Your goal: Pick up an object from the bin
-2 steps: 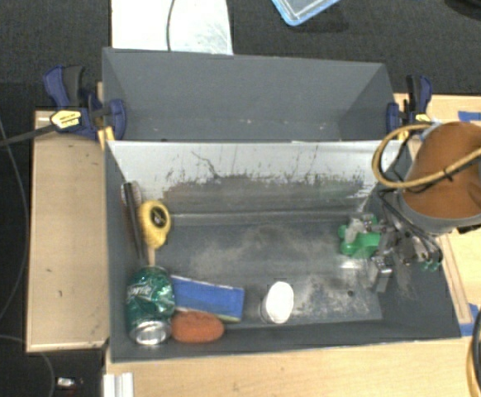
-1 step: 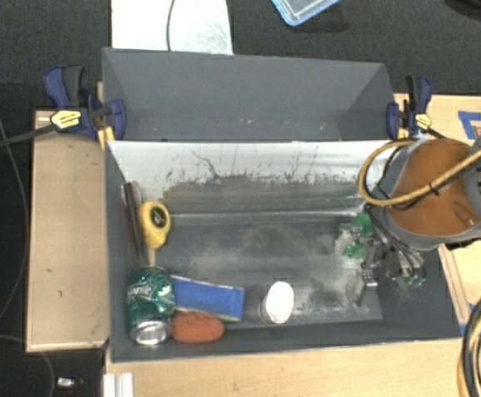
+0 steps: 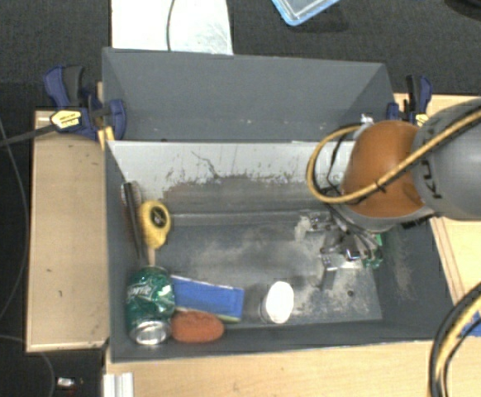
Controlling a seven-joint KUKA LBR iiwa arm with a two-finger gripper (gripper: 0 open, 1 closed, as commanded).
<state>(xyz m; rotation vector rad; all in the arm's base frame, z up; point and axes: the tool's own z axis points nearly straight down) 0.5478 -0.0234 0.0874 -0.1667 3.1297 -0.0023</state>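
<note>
Nearest us, along the front wall of the bin (image 3: 240, 98), we see a row of loose things: a crushed green can (image 3: 150, 298) in the view's left corner, an orange-brown lump (image 3: 197, 327) just beside it, a blue block (image 3: 211, 298) lying lengthwise along the wall and touching both, and then, a little apart to the right, a white rounded thing (image 3: 278, 302). Farther in, over the scuffed bare floor right of centre, the gripper (image 3: 338, 263) hangs low under the arm's orange cover (image 3: 381, 176). Nothing shows between its tips, and we cannot tell whether it is open or closed, as the metal parts blur into the floor. We judge that no pick has been made yet. The relation that matters is this: the white rounded thing is the nearest piece, lying toward the view's left of the gripper and somewhat closer to the front wall, near but not under it. It looks slightly oval, with its longer side running roughly front to back, so we reckon a grasp across its short width would suit, after a shift left and forward. Farther off, by the left wall, a yellow rounded object (image 3: 154, 223) rests against a dark rod (image 3: 130, 213), both well apart from the gripper.
</note>
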